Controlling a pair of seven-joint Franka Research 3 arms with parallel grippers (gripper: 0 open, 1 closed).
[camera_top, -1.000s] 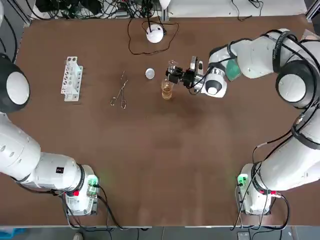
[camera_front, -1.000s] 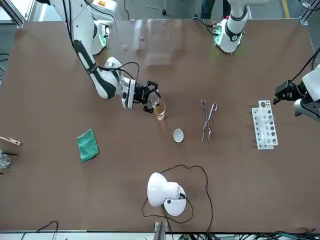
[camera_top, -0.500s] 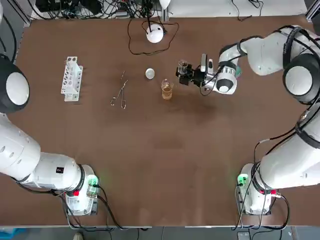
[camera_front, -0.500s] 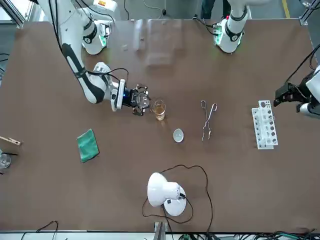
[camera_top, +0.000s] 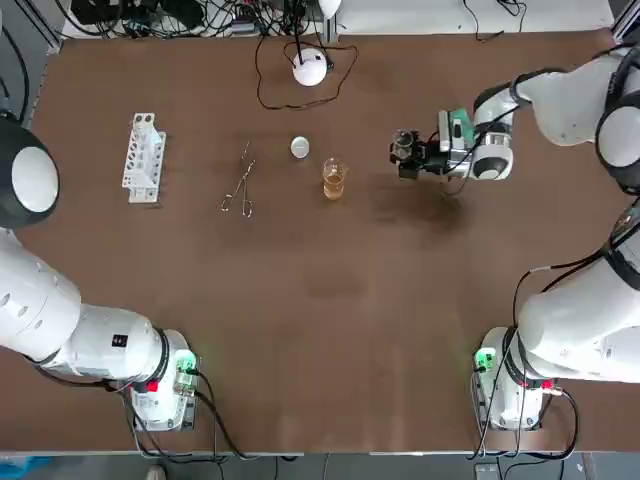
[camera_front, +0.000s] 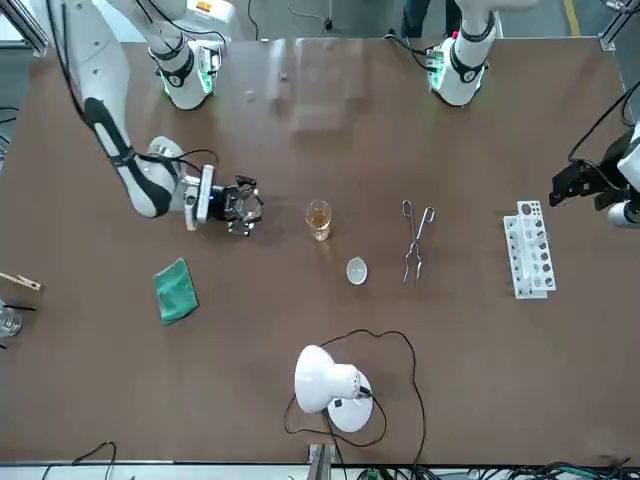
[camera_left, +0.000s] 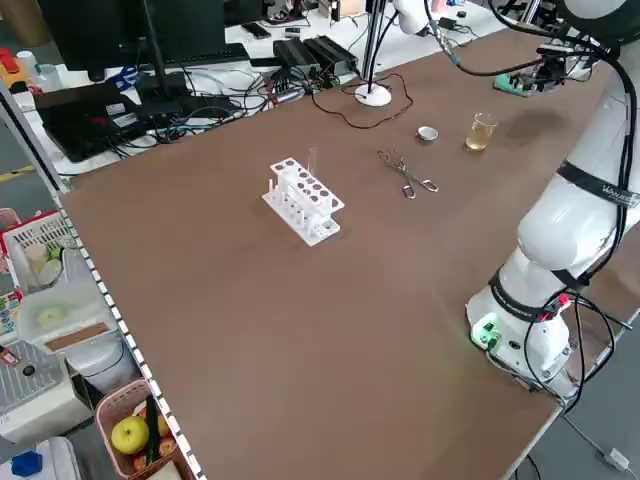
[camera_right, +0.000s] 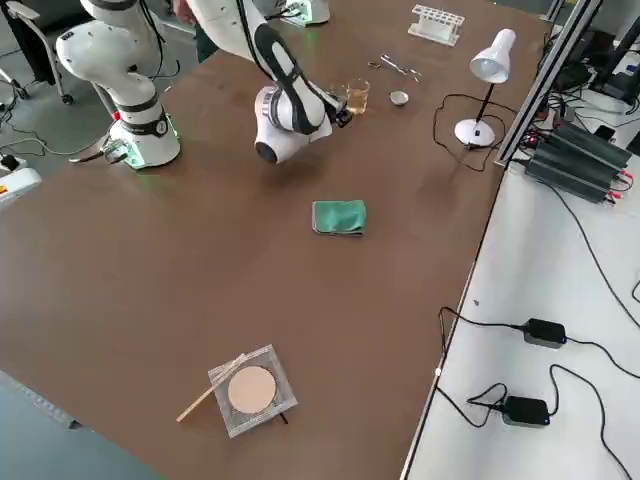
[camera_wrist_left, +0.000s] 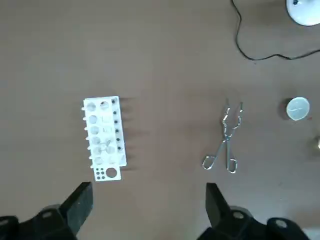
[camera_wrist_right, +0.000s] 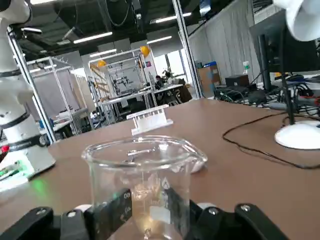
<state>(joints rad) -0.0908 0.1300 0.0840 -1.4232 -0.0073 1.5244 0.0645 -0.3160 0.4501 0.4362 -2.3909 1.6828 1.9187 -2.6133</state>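
**A:** What is your right pincer doing?

**B:** My right pincer (camera_top: 412, 160) is clamping a small clear beaker (camera_top: 404, 142) from the side. The beaker is sitting upright between the fingers. I am holding it out over the right part of the worktop (camera_top: 330, 300), well apart from the glass of amber liquid (camera_top: 333, 178) that is standing near the middle.

**A:** What is lying around it?

**B:** A green cloth (camera_front: 175, 290) is lying on the far side of my wrist. A small white cap (camera_top: 300, 147) is resting near the glass, and metal tongs (camera_top: 240, 190) are lying farther to my left.

**A:** And the other arm?

**B:** My left pincer (camera_wrist_left: 147, 192) is hanging high with its fingers apart, looking down on the white tube rack (camera_wrist_left: 103, 137).
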